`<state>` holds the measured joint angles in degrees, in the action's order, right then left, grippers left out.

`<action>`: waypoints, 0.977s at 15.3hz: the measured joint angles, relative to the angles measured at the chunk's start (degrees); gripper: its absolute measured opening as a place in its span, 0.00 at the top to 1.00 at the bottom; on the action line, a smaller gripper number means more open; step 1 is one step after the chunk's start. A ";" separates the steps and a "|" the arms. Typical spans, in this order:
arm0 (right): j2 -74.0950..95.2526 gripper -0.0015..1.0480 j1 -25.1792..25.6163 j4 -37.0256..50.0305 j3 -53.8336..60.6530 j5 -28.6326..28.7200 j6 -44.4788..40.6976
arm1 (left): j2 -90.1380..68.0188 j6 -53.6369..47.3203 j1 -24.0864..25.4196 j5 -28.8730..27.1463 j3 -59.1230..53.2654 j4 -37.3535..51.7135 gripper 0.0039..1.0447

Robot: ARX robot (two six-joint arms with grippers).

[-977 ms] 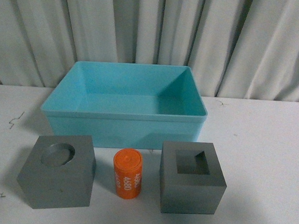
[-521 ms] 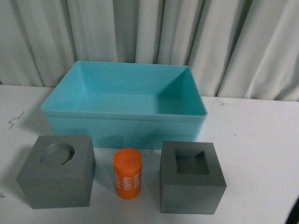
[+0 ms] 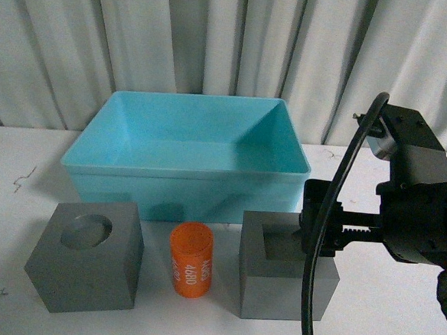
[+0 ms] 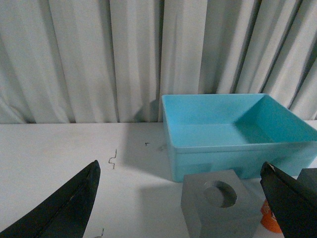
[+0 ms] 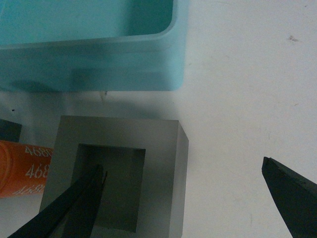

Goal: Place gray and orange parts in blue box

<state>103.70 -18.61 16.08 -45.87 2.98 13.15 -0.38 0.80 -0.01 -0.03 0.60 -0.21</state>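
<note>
We worked across the table (image 3: 5,221) from the right. The left gripper (image 4: 176,210) did not show in the front view. Its wrist view showed its jaws spread wide with nothing between them, looking over the round-recess cube (image 3: 85,256) towards the blue box (image 3: 184,176).

That cube sat on the near left of the table, just in front of the box's left end. To its right stood the orange cylinder (image 3: 190,259), upright, in the gap between the two cubes and touching neither. The box itself lay behind all three, with nothing in the part of it we could see.

The step in hand, as we judged it, was the pick of the square-recess cube (image 3: 281,283) on the near right. The right gripper (image 5: 181,198) hung over it, jaws wide and holding nothing. In its wrist view one finger (image 5: 74,206) lay over the square recess, and the other was out over bare table beyond the cube's right side. So the jaws straddled the cube's right wall rather than the whole block.

To do this well, we thought the descent should be straight, with the inner finger dropping cleanly into the recess and not onto its rim. The close should be firm, since gripping one wall would let the cube hang off-centre and tip. We could not tell how high the fingertips were above the cube. The lift would then have to clear the box's near rim, close behind.
</note>
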 joint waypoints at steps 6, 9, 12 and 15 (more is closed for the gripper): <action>5.70 0.23 -0.94 -0.98 -2.08 -1.11 3.65 | 0.00 0.00 0.00 0.00 0.00 0.00 0.06; 5.64 0.61 -0.94 -0.09 -1.77 -1.01 3.85 | 0.00 0.00 0.00 0.00 0.00 0.00 0.06; 1.95 0.82 0.57 0.11 2.19 -1.86 3.78 | 0.00 0.00 0.00 0.00 0.00 0.00 0.06; -15.85 0.82 5.95 -5.38 3.85 -1.36 0.15 | 0.00 0.00 0.00 -0.02 0.00 0.00 0.06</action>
<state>87.85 -12.67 10.70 -42.02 1.63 13.30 -0.38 0.80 -0.01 -0.05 0.60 -0.21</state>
